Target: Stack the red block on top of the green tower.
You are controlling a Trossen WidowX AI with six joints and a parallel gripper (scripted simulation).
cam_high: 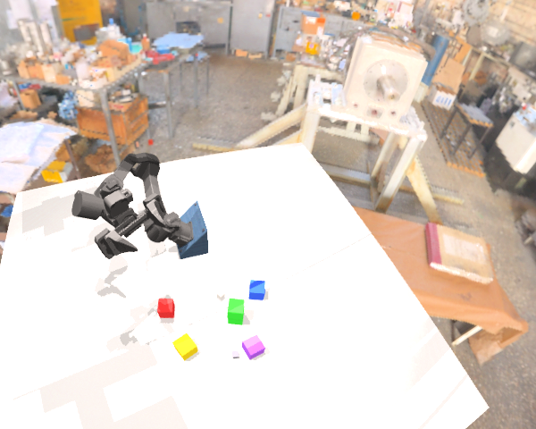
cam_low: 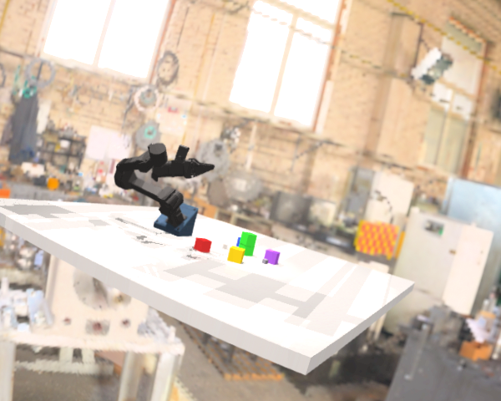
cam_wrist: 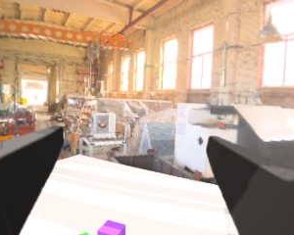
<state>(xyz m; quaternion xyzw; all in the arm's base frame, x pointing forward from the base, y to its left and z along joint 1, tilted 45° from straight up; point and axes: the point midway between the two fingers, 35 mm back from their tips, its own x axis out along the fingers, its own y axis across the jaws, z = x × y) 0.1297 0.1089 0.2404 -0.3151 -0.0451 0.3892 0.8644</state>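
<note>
The red block (cam_high: 165,307) is a small glossy cube, alone on the worktop (cam_high: 305,222); the fingers are spread wide, holding nothing.

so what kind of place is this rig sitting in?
Looks like an industrial workshop or factory hall: brick walls with tall windows, cluttered workbenches and an old machine on a stand. The arm's white table stands in the middle of it.
</note>
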